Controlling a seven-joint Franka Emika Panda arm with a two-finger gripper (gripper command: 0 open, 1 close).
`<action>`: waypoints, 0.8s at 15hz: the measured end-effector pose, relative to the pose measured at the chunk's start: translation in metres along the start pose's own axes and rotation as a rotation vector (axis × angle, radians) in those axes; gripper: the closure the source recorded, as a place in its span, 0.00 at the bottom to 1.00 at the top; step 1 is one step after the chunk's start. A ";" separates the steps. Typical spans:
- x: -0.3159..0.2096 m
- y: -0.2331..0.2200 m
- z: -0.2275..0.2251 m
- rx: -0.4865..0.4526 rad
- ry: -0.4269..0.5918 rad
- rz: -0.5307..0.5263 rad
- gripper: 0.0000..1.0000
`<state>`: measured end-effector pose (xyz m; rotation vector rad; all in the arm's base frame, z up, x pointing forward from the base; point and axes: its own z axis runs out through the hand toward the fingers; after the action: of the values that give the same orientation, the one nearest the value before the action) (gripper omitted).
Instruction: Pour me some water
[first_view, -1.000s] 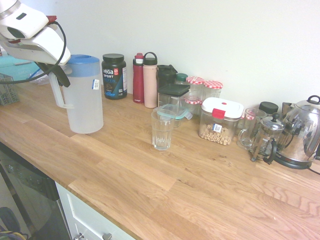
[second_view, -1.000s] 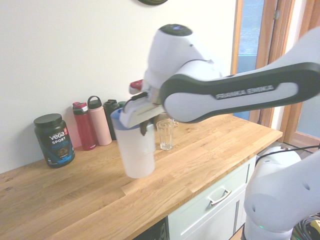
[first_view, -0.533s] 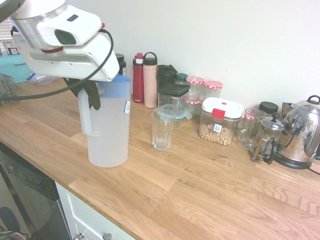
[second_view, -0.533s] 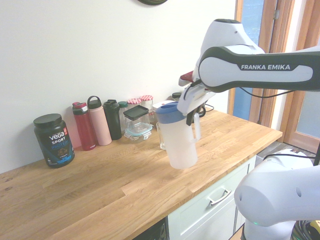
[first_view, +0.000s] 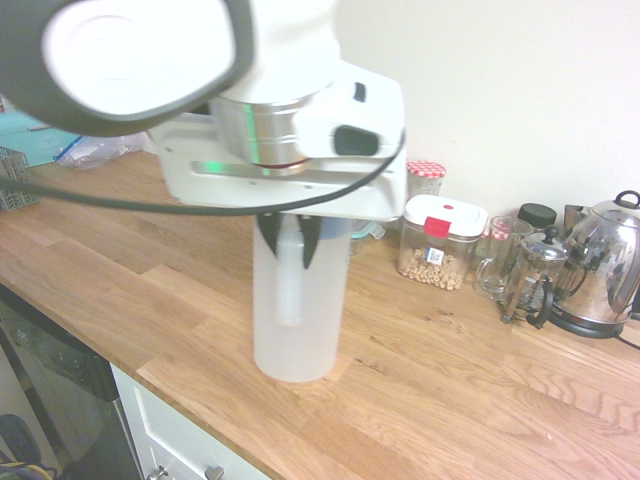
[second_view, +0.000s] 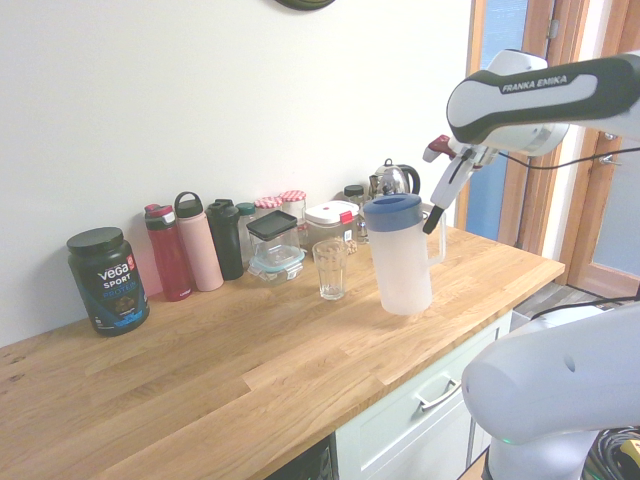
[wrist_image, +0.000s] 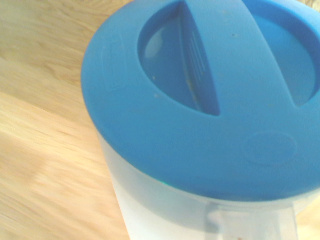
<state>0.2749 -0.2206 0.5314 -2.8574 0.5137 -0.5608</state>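
A cloudy plastic pitcher (second_view: 402, 262) with a blue lid (wrist_image: 200, 95) hangs upright at the wooden counter's (second_view: 250, 370) front part. My gripper (second_view: 431, 224) is shut on its handle from above. An empty drinking glass (second_view: 331, 268) stands on the counter just beside the pitcher, toward the bottles. In the first exterior view the pitcher (first_view: 297, 315) and my gripper (first_view: 290, 245) cover the glass. I cannot tell whether the pitcher's base touches the counter. The water level inside does not show through the cloudy wall.
Along the wall stand a black Vega tub (second_view: 108, 280), a red bottle (second_view: 167, 252), a pink bottle (second_view: 201, 243), jars, a white-lidded container (first_view: 440, 243), a glass mug (first_view: 497, 258), a French press (first_view: 530, 280) and a steel kettle (first_view: 605, 265).
My arm has carried the pitcher along the counter, from the bottle side of the glass, past its front, to the kettle side. The gripper has stayed shut on the handle.
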 end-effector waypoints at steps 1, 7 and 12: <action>0.019 0.005 -0.001 0.014 -0.012 -0.048 1.00; 0.128 0.005 -0.002 -0.066 -0.112 -0.349 1.00; 0.183 -0.029 0.029 -0.247 -0.181 -0.537 1.00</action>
<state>0.4543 -0.2582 0.5722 -3.2442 -0.2449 -0.3201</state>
